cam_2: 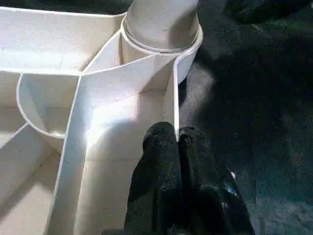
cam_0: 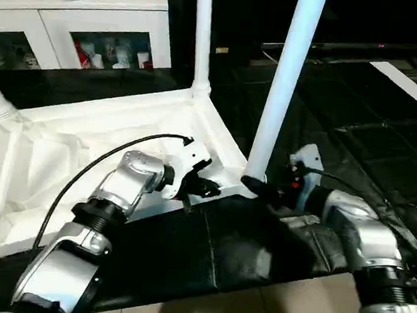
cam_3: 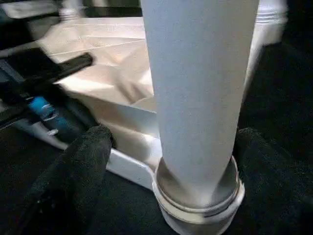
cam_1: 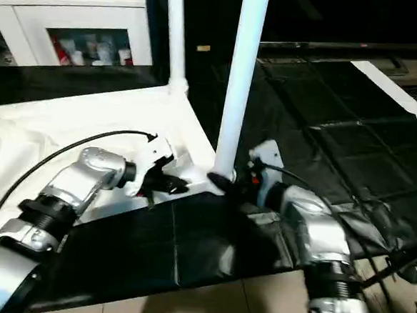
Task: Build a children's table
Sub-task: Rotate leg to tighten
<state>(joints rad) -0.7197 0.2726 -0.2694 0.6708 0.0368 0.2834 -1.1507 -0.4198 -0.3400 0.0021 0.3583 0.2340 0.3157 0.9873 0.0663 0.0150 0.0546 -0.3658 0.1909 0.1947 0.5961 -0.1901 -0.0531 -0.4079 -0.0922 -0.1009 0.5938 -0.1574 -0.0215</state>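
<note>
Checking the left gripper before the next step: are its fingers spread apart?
No, the left gripper's two black fingers sit pressed together against the table top's rim wall.

The two head cams look forward and down over both silver forearms, a few steps of parallax apart, so they share nearly everything: the upturned table top point(cam_0: 88, 141), the near leg point(cam_0: 281, 90), the white cabinet point(cam_0: 75, 18) at the back. Left wrist cam sits super close, looking along the left gripper point(cam_2: 177, 142) at the ribbed rim and the corner socket point(cam_2: 161, 44). Right wrist cam is just as tight on that same socket from the other side, its black fingers point(cam_3: 83, 161) flanking the leg base.
</note>
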